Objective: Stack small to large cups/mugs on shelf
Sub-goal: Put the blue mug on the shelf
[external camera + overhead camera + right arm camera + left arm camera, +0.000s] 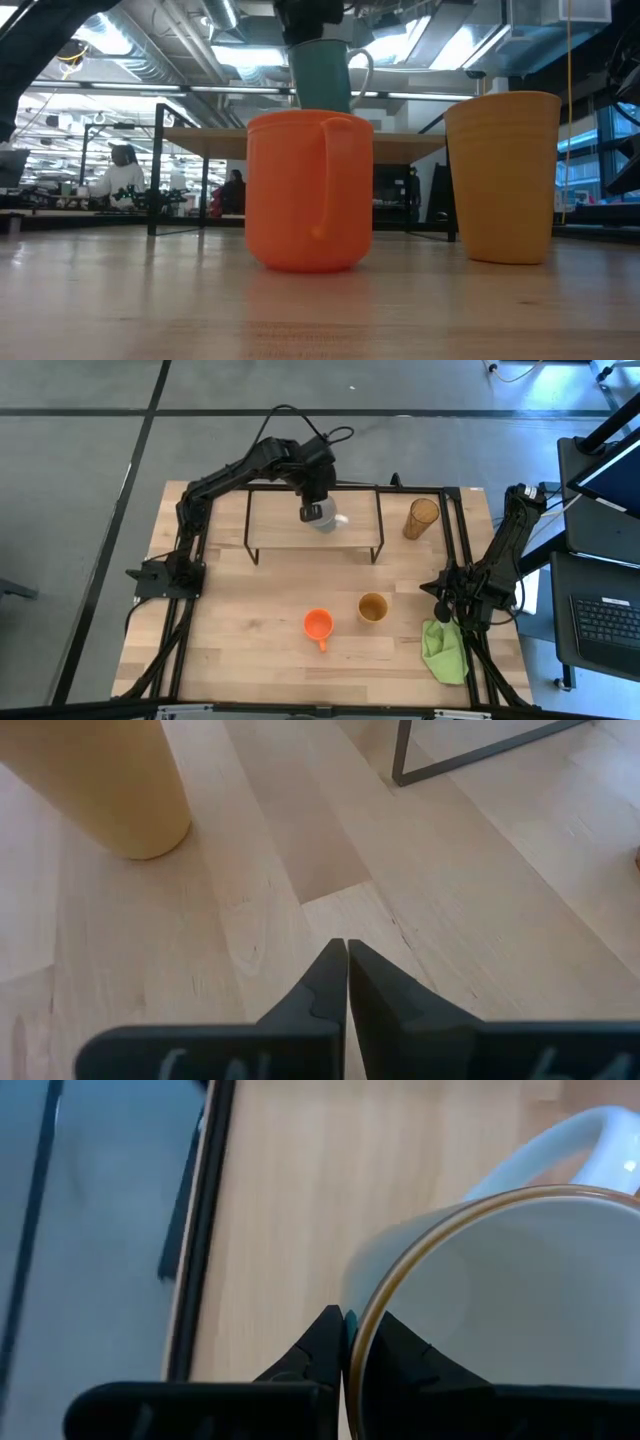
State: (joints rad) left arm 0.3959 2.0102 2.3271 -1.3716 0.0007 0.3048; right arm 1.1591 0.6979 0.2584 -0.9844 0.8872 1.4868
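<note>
Left gripper [345,1330] pinched on the white mug's [500,1300] rim, mug hanging over the shelf [290,525] middle. Right gripper [347,960] closed, empty, near the tan cup [95,780].

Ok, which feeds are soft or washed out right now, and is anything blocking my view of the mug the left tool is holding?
Low view: bright ceiling lights behind, and the orange mug hides the bottom of the white mug. Left wrist view: white mug fills most of the right half, soft at close range. High view: even light, the mug partly under the left tool.
</note>
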